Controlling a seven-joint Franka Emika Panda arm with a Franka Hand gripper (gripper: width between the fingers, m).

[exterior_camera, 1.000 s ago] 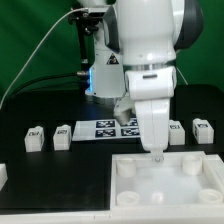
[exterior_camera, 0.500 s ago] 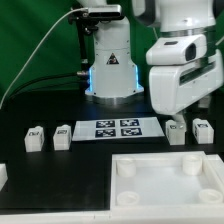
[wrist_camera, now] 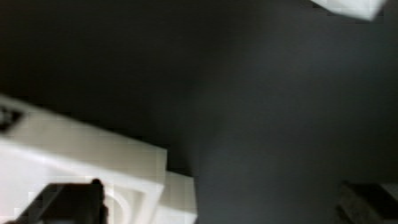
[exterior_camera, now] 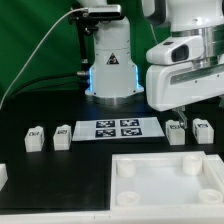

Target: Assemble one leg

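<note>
Several small white legs with square markers stand in a row on the black table: two at the exterior view's left point(exterior_camera: 35, 137) point(exterior_camera: 62, 136) and two at its right point(exterior_camera: 177, 132) point(exterior_camera: 202, 130). The large white panel point(exterior_camera: 165, 180) with round corner sockets lies in front. My gripper point(exterior_camera: 186, 116) hangs just above the two right legs, mostly hidden by the white hand. In the wrist view the gripper point(wrist_camera: 217, 203) is open, its dark fingertips point(wrist_camera: 68, 203) wide apart with the white panel's corner and black table between them. A blurred white part point(wrist_camera: 80, 150) lies beside one finger.
The marker board point(exterior_camera: 118, 128) lies between the two pairs of legs. The robot base point(exterior_camera: 110, 70) stands behind it before a green backdrop. A small white piece point(exterior_camera: 3, 174) sits at the exterior view's left edge. Another white corner point(wrist_camera: 361, 7) shows in the wrist view.
The arm has lifted off the white panel and swung to the exterior view's right. It now hovers over the two right legs, slightly higher than half a second ago.
</note>
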